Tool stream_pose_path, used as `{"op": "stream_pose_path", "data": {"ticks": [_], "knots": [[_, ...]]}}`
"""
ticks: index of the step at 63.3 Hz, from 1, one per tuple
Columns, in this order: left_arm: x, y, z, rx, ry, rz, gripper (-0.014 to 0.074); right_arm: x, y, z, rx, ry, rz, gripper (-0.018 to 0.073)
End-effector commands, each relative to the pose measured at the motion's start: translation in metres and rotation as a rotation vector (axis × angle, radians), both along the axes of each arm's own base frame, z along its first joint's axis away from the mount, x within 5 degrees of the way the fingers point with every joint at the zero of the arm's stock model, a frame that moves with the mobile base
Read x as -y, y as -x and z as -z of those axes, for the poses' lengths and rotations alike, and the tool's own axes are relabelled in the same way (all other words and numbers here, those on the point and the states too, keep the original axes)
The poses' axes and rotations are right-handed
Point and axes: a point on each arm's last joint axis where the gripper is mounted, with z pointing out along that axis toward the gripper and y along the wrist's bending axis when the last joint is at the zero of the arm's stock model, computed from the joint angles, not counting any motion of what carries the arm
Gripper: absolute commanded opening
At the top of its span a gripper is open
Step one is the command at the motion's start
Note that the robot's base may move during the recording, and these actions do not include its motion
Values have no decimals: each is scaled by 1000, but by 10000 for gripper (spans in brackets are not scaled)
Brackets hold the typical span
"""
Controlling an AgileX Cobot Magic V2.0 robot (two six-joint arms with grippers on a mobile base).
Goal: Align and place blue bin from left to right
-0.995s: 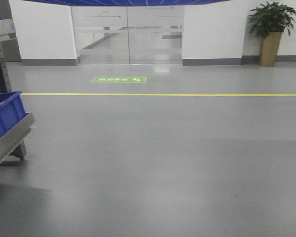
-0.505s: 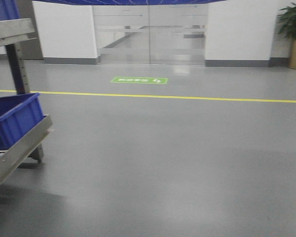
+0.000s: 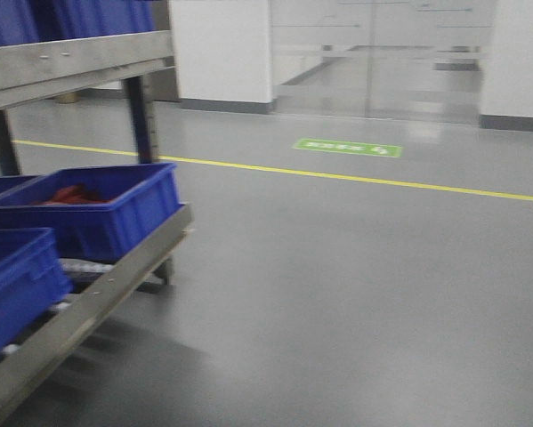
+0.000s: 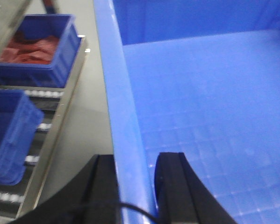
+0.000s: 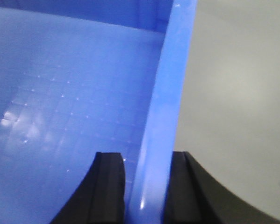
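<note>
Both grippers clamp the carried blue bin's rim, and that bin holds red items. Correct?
No: both wrist views show the carried blue bin empty; the red items lie in a rack bin. Left gripper and right gripper do clamp its rim.

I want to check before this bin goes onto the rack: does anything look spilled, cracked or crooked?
Nothing stands out. The carried bin looks empty and unbroken where visible, and its rims are clamped by the left tool and right tool. On the rack, the bin with red things and the nearer bin sit level.

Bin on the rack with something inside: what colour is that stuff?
The stuff is red, best seen in the left wrist view.
</note>
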Motion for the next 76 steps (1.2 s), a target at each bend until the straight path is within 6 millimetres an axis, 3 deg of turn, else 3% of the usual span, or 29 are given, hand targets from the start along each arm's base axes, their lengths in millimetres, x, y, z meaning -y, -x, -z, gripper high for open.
{"op": "stream_pose_path", "data": {"ticks": [1, 76], "knots": [[-3, 5, -16, 118, -12, 15, -12, 4, 3, -20, 165, -18, -28, -70], [-3, 5, -16, 118, -12, 15, -12, 4, 3, -20, 168, -19, -28, -70]]}}
